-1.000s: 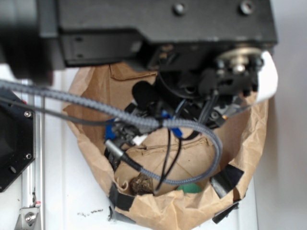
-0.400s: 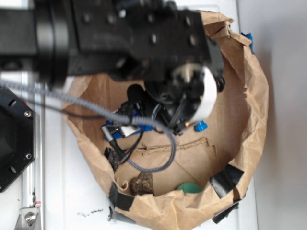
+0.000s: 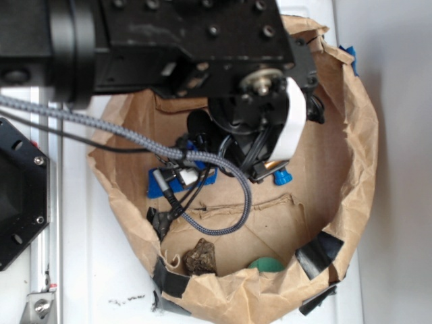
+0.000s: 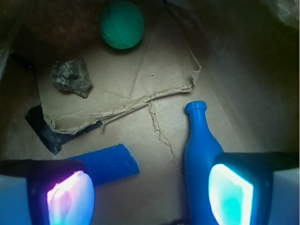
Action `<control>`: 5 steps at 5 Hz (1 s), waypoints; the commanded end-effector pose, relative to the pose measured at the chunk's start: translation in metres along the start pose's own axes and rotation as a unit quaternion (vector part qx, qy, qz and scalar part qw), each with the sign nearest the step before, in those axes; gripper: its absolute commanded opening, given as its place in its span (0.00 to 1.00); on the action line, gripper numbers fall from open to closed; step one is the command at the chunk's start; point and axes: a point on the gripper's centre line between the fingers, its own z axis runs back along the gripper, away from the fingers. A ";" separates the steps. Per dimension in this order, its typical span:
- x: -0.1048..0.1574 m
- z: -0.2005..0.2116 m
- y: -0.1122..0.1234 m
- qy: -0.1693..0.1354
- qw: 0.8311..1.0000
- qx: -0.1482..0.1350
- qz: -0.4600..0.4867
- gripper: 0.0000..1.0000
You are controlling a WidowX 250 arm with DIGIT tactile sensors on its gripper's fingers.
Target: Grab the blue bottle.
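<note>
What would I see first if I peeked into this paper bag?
Probably the bright blue bottle lying on the bag's floor, partly behind the right glowing pad of the open gripper. Next, the green ball at the far end, with a grey rock near it.

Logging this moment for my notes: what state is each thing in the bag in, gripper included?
blue bottle: lying flat on the bag floor, neck away from the gripper, partly behind one finger, not gripped
gripper: open, fingers spread
blue felt strip: lying flat
green ball: resting, untouched
rock: resting
paper bag: open
</note>
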 end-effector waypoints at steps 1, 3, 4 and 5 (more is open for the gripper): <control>0.002 0.005 -0.003 -0.004 1.000 0.014 0.001 1.00; -0.007 -0.010 0.034 0.009 0.999 0.030 -0.038 1.00; -0.011 -0.022 0.056 0.007 0.998 0.026 -0.062 1.00; -0.011 -0.035 0.065 0.007 0.998 0.019 -0.063 1.00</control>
